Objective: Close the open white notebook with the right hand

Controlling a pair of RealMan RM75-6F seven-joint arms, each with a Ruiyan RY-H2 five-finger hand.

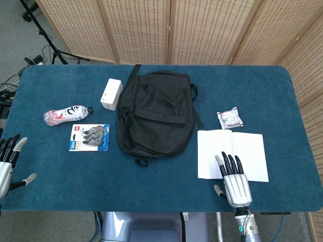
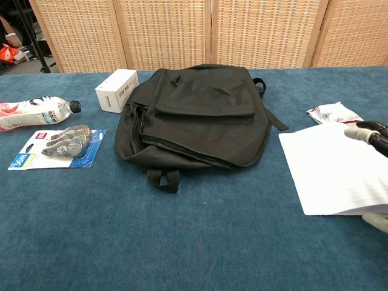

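Observation:
The white notebook [image 1: 231, 146] lies open and flat on the blue table, right of the backpack; the chest view shows its lined pages [image 2: 330, 167] at the right edge. My right hand [image 1: 232, 181] hovers at the notebook's near edge, fingers spread and extended over the lower middle of the pages, holding nothing. In the chest view only its fingertips [image 2: 371, 134] enter from the right. My left hand [image 1: 8, 166] stays at the table's near left corner, fingers apart and empty.
A black backpack [image 1: 156, 113] fills the table's middle. A small wrapped packet [image 1: 230, 118] sits just behind the notebook. To the left are a white box [image 1: 111, 94], a plastic bottle [image 1: 66, 114] and a blister pack [image 1: 89, 137].

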